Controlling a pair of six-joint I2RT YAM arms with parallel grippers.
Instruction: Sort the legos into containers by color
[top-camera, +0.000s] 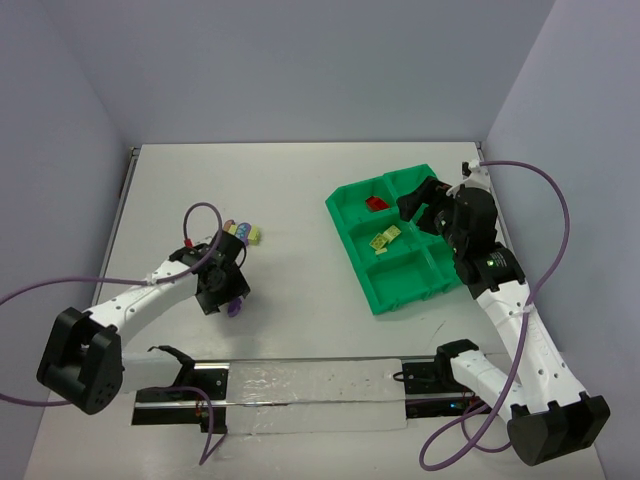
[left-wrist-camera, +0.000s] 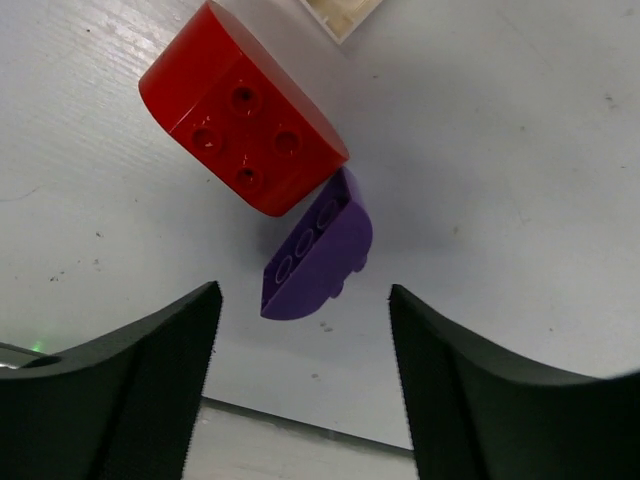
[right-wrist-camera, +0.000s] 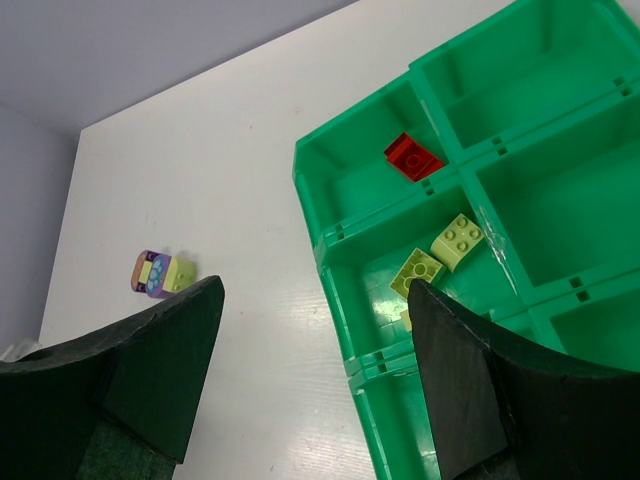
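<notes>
Spread open, the left gripper hovers low over the table. The right gripper, jaws apart, hangs above the green tray, where one compartment holds a flat red brick and its neighbour holds yellow-green bricks. On the table, a rounded red brick touches a smaller purple brick lying between the left jaws.
</notes>
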